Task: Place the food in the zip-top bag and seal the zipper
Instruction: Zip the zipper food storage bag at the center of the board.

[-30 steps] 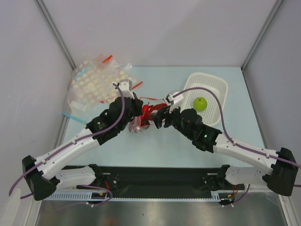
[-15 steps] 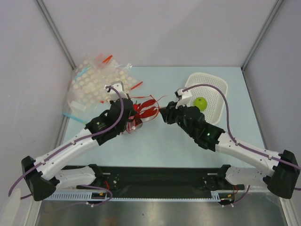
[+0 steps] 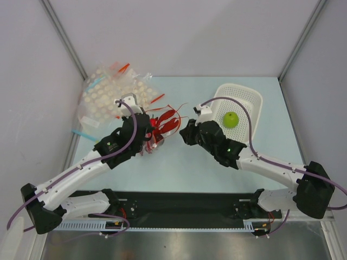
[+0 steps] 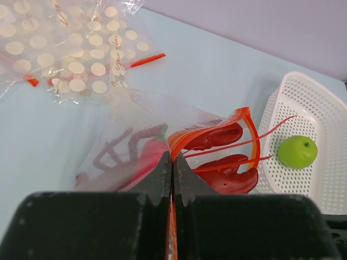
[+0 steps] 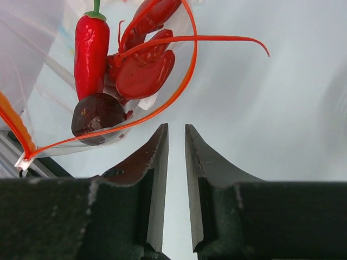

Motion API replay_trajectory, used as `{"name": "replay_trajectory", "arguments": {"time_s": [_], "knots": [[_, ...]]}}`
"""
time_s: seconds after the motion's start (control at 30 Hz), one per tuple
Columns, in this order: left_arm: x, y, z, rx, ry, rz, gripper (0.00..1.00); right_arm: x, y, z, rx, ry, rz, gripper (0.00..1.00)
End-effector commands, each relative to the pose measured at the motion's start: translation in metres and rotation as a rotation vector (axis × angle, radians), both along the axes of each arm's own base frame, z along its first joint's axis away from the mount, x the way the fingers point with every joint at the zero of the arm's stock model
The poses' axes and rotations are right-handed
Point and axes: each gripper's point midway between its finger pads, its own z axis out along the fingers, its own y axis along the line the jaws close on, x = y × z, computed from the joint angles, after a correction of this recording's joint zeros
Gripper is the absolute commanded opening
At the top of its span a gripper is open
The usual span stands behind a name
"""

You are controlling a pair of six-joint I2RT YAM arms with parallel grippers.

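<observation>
Pale blue bench (image 3: pixel 179 162) carries white perforated plastic basket (image 3: pixel 241 92) at right. Clear crinkly zip-top bag (image 4: pixel 124 124) lies mid-bench, mouth gaping toward basket. Glossy red toy lobster (image 4: pixel 217 136) sits inside bag, pincers at mouth, thin feelers poking out. Red-orange zipper strip (image 4: pixel 250 130) unsealed, looped wide. Left claw (image 4: pixel 172 162) pressed together, pinching zipper strip. Right claw (image 5: pixel 176 130) just beside mouth, fingers narrowly apart, gripping nothing. Small round green fruit (image 3: pixel 231 119) in basket.

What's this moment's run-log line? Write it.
left gripper shut on zip-top bag | lobster in bag, antennae out | zipper unsealed | right gripper slightly open, empty
</observation>
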Motion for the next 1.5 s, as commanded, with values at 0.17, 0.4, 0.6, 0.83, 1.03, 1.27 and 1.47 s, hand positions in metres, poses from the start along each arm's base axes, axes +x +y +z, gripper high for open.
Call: {"name": "replay_trajectory", "arguments": {"time_s": [0.17,0.4,0.6,0.83,1.03,1.27,1.47], "knots": [[0.002,-0.006,0.026,-0.090,-0.067,-0.023,0.03,0.011,0.004,0.028,0.124,-0.014,0.008,0.34],[0.000,-0.017,0.029,-0.113,-0.084,-0.087,0.03,0.017,0.000,0.024,0.146,0.016,0.008,0.34],[0.000,-0.023,0.032,-0.124,-0.097,-0.126,0.03,0.019,0.001,0.019,0.148,0.030,0.015,0.32],[-0.001,-0.034,0.032,-0.128,-0.104,-0.181,0.04,0.017,0.008,0.015,0.157,0.053,0.048,0.11],[0.007,-0.062,0.019,-0.058,-0.048,-0.279,0.01,0.015,-0.003,0.036,0.156,0.004,0.032,0.00],[0.012,-0.086,0.004,0.011,0.038,-0.358,0.00,0.000,-0.029,0.084,0.201,-0.141,0.027,0.00],[0.008,-0.096,0.004,0.013,0.034,-0.425,0.01,-0.013,-0.027,0.101,0.244,-0.204,0.100,0.00]]}}
